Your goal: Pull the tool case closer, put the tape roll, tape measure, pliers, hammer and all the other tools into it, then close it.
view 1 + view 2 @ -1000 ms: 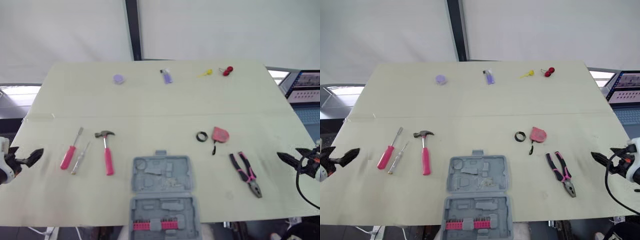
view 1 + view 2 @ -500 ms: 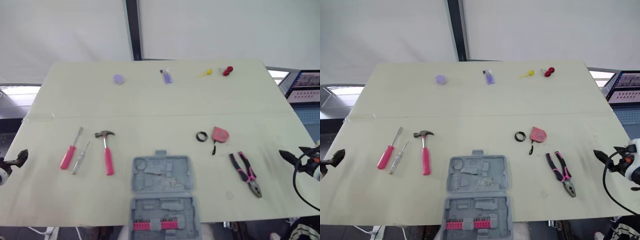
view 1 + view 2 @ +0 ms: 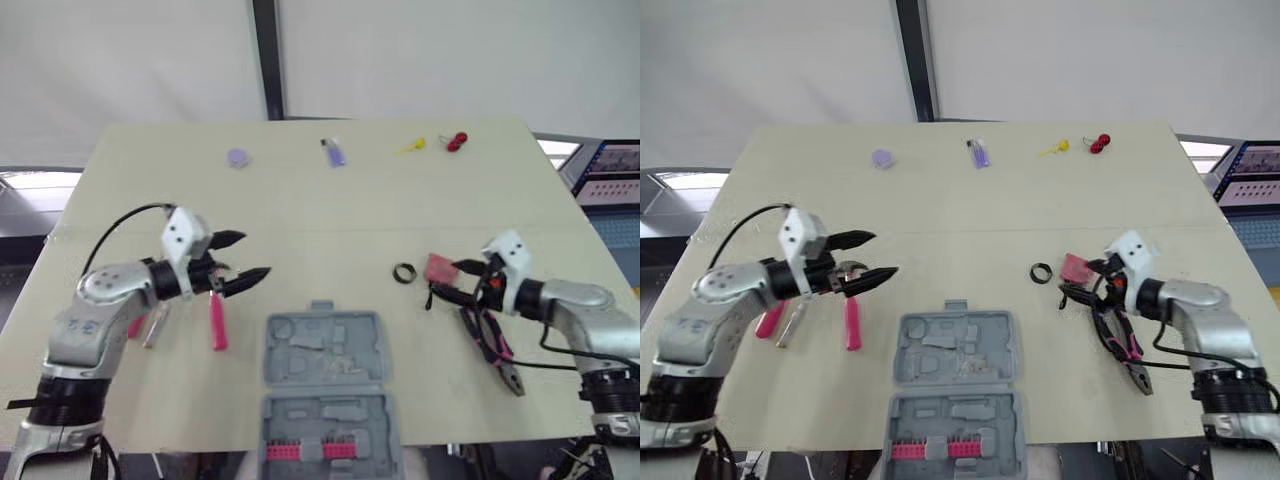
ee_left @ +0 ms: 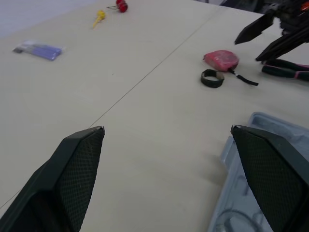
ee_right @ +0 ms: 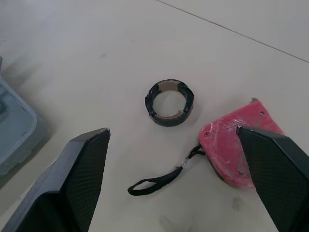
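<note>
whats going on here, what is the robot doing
A two-armed robot is set to pack tools into the open tool case at the table's near edge. Its left gripper hangs open over the hammer, its right gripper open beside the tape measure and tape roll. Nothing is gripped; the pliers lie loose too.

The table (image 3: 300, 200) is lit brightly and evenly; soft, faint shadows are cast beside the tape roll (image 5: 169, 102) and the tool case (image 3: 322, 350).
</note>
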Robot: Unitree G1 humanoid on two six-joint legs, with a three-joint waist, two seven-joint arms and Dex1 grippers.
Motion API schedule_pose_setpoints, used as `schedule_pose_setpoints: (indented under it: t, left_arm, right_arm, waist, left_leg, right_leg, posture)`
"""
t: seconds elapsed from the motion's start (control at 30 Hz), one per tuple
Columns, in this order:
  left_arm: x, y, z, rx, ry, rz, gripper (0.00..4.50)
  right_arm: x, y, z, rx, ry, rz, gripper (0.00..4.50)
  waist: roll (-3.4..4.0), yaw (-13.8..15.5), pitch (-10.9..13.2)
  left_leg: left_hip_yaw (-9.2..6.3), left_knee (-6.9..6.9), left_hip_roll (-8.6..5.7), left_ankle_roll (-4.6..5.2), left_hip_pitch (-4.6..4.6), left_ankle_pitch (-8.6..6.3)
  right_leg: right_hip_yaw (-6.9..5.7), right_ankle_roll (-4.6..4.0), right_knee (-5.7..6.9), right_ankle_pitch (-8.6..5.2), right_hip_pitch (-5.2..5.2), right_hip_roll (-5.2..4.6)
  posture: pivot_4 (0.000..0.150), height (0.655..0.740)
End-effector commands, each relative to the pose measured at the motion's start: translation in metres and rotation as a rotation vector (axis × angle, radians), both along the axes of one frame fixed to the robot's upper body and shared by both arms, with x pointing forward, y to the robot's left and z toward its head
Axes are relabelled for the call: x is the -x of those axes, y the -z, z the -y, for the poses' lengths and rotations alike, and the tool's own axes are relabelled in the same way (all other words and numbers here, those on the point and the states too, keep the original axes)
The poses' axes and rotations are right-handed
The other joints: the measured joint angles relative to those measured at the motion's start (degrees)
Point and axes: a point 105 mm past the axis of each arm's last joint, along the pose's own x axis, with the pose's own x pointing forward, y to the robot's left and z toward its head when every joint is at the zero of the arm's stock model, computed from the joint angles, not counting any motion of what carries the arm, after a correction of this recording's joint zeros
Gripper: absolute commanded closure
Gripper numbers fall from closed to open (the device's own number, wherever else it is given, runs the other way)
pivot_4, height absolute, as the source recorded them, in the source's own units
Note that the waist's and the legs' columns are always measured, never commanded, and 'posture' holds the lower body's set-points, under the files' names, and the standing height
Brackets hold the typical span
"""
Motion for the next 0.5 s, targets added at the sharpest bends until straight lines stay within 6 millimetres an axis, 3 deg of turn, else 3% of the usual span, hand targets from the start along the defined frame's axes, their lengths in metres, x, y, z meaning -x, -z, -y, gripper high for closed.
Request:
schedule_pose_setpoints:
  t: [0.03,0.07,0.1,0.33,0.5]
  left_arm:
    - [0.007,0.002,0.032,-0.038,0.143,0.058,0.0]
    - [0.008,0.005,0.041,-0.047,0.175,0.065,0.0]
    - [0.008,0.008,0.048,-0.054,0.196,0.072,0.0]
    - [0.013,0.025,0.077,-0.068,0.256,0.11,0.0]
    - [0.016,0.028,0.086,-0.017,0.247,0.13,0.0]
  right_arm:
    - [-0.008,-0.011,-0.01,0.044,-0.011,0.059,1.76]
    - [-0.009,-0.009,-0.014,0.053,-0.02,0.06,2.44]
    - [-0.01,-0.007,-0.017,0.058,-0.025,0.06,2.76]
    - [-0.011,-0.003,-0.038,0.061,-0.075,0.061,2.76]
    - [-0.015,0.003,-0.041,0.087,-0.071,0.058,2.76]
  waist:
    - [0.0,-0.01,0.0]
    - [0.0,-0.01,0.0]
    - [0.0,-0.01,0.0]
    - [0.0,-0.06,0.0]
    - [0.0,-0.05,0.0]
  left_leg:
    - [0.0,0.0,0.0,0.0,0.0,0.0]
    - [0.0,0.0,0.0,0.0,0.0,0.0]
    - [0.0,-0.01,0.0,0.0,0.0,0.0]
    - [0.0,-0.02,0.0,0.0,-0.02,0.0]
    - [0.0,0.0,0.0,0.01,-0.02,0.0]
  right_leg:
    - [0.0,0.0,-0.01,0.0,0.0,0.0]
    - [-0.01,0.0,0.0,0.0,0.01,0.0]
    - [-0.01,0.0,0.0,0.0,0.0,0.0]
    - [-0.02,0.0,-0.02,0.0,-0.01,0.01]
    - [-0.02,0.0,-0.02,0.0,0.0,0.01]
  posture:
    - [0.15,0.74]
    - [0.15,0.74]
    - [0.15,0.74]
    - [0.15,0.74]
    - [0.15,0.74]
